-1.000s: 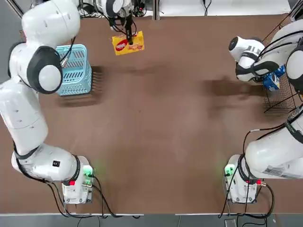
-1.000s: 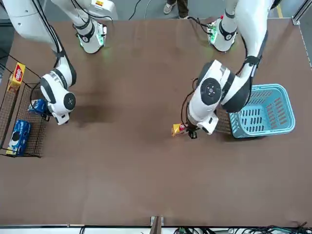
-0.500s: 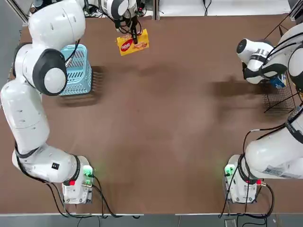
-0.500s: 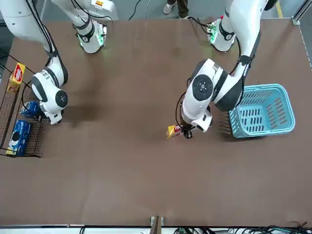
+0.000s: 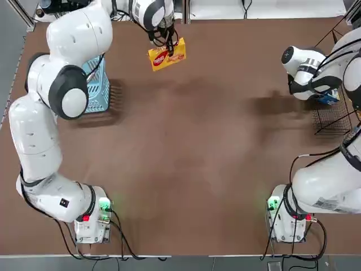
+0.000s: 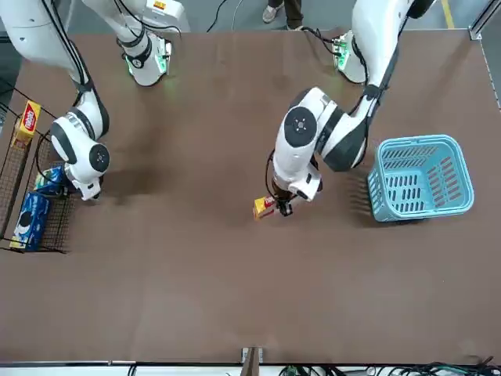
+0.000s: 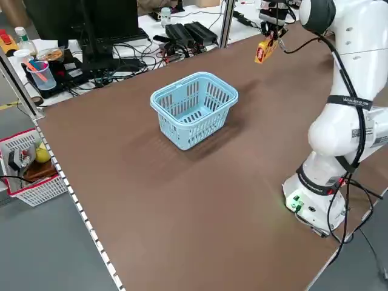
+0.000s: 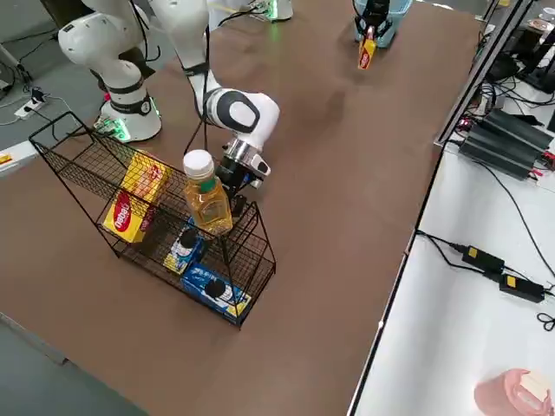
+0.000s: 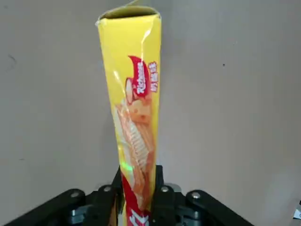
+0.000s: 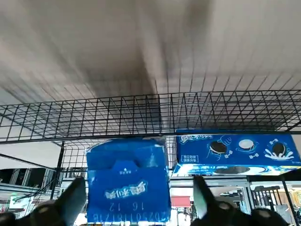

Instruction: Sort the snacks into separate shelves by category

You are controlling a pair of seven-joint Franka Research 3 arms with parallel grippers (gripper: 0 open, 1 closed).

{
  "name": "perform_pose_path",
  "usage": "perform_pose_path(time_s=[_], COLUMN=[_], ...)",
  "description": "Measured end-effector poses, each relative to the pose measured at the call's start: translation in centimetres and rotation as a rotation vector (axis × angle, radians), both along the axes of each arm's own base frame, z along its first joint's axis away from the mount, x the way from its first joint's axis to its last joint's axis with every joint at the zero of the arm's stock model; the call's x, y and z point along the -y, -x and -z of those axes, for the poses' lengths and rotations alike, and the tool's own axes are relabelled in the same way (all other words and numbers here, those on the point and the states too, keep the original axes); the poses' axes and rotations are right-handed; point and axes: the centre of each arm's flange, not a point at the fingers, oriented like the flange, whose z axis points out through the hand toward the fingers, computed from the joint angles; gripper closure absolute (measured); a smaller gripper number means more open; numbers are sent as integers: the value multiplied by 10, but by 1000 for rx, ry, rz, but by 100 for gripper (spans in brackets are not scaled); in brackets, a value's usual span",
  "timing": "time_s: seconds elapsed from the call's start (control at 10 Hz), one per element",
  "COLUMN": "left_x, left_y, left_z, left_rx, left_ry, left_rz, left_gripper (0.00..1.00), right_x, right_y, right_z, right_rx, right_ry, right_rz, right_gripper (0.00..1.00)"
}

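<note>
My left gripper (image 5: 168, 44) is shut on a yellow-orange packet (image 5: 167, 55) with a red oval logo, held in the air over the far side of the table; the left wrist view shows the packet (image 9: 136, 122) edge-on between the fingers. At the table's right edge, my right gripper (image 10: 138, 184) stands open at the black wire shelves (image 8: 95, 165). A blue packet (image 10: 128, 181) rests on the mesh between its fingers (image 10: 70, 200), with a gap on each side. Another blue packet (image 10: 237, 150) lies beside it, and yellow ones (image 8: 130, 204) sit on the same tier.
A light-blue plastic basket (image 6: 423, 176) stands at the far left, partly under my left arm. A bottle of amber liquid (image 8: 206, 195) stands upright on the rack. Bare brown table (image 5: 197, 158) stretches between the two arms. Cables and boxes (image 7: 188, 33) lie beyond the far edge.
My left gripper has carried the yellow-orange packet away from the basket toward the robot's right. My right gripper has opened and let go of the blue packet in the shelves.
</note>
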Motion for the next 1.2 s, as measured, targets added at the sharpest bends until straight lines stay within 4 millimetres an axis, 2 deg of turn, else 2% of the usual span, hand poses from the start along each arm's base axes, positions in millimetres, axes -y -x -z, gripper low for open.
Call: perform_pose_path(time_s=[0.3, 0.5, 0.7, 0.9, 1.1, 1.2], left_x=[27, 61, 104, 140, 157, 164], left_y=[17, 37, 61, 80, 84, 87], left_z=[9, 12, 15, 22, 40, 61], left_rx=[-8, 15, 72, 115, 141, 158], left_ry=[-4, -16, -10, 44, 82, 78], left_rz=[-41, -45, 0, 44, 66, 86], left_gripper=[74, 74, 74, 74, 74, 74], right_x=[-9, -34, -63, -79, -72, -66], right_y=[-9, -25, -42, -58, -71, -77], right_z=[-6, -20, -47, -74, -95, -104], right_rx=[38, 114, 287, 416, 490, 522], right_ry=[-16, -82, -198, -360, -478, -545], right_rz=[5, 76, 249, 526, 738, 849], right_gripper=[0, 0, 0, 0, 0, 0])
